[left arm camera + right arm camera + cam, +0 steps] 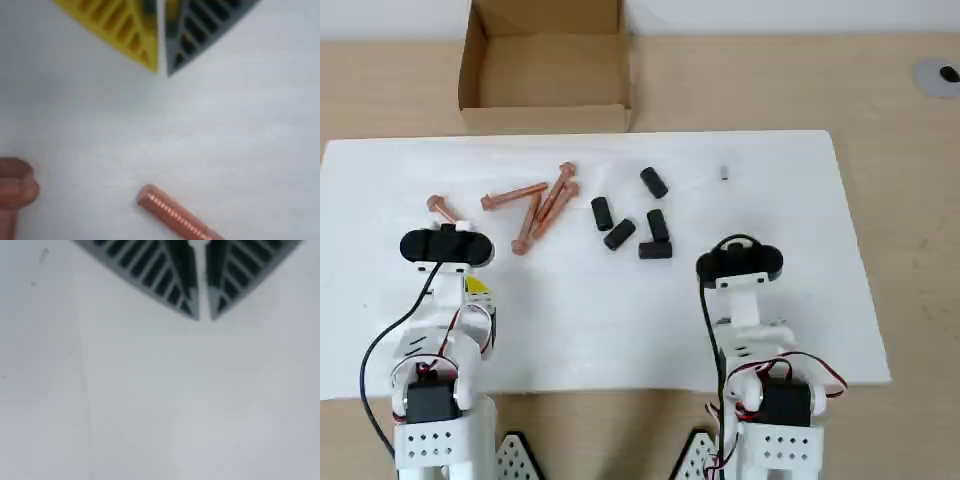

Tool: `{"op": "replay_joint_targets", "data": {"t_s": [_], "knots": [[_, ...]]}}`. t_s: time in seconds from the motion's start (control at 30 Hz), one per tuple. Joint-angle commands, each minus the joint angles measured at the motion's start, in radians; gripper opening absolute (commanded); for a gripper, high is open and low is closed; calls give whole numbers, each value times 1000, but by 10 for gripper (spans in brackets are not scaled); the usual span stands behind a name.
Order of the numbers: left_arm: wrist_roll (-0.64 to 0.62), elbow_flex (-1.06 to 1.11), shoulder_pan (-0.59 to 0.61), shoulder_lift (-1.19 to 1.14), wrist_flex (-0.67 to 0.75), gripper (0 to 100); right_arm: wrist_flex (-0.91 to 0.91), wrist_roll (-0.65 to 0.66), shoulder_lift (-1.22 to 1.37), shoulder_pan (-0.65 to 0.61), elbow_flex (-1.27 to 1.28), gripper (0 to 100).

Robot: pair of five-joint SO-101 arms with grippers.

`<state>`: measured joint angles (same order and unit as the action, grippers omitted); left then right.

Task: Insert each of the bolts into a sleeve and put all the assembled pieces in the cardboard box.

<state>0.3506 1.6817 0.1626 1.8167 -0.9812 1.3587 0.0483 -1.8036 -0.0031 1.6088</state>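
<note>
Bolts [545, 205] and sleeves [619, 234] lie loose in front of the cardboard box [545, 118].
Most bolts slant lengthwise toward the box, its floor bare cardboard; left tool [162, 71] and right tool [202, 317] are both pressed together, gripping nothing.

We find no legible txt, labels, brand marks, nos. or signs in the high, left wrist or right wrist views.

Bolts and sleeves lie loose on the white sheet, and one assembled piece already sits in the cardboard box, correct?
No: the high view shows the cardboard box empty. The bolts and sleeves do lie loose on the white sheet.
</note>
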Motion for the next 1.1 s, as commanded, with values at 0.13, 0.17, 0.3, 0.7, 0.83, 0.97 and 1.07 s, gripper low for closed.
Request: {"op": "replay_joint_targets", "data": {"t_s": [0.13,0.17,0.3,0.7,0.83,0.97,1.07], "knots": [[6,11,3,10,14,9,-15,5,-117,16,1,9],[6,11,3,10,15,9,-15,5,-117,16,1,9],[8,11,5,10,11,10,-15,5,-117,16,1,9],[-157,-189,138,4,-57,159,-18,3,-117,10,1,9],[-157,-338,157,-94,-110,157,-18,9,-117,10,-16,9],[-167,-542,158,-354,-110,157,-18,11,-110,10,-107,9],[-227,-738,158,-622,-120,157,-18,20,-108,10,-180,9]]}}
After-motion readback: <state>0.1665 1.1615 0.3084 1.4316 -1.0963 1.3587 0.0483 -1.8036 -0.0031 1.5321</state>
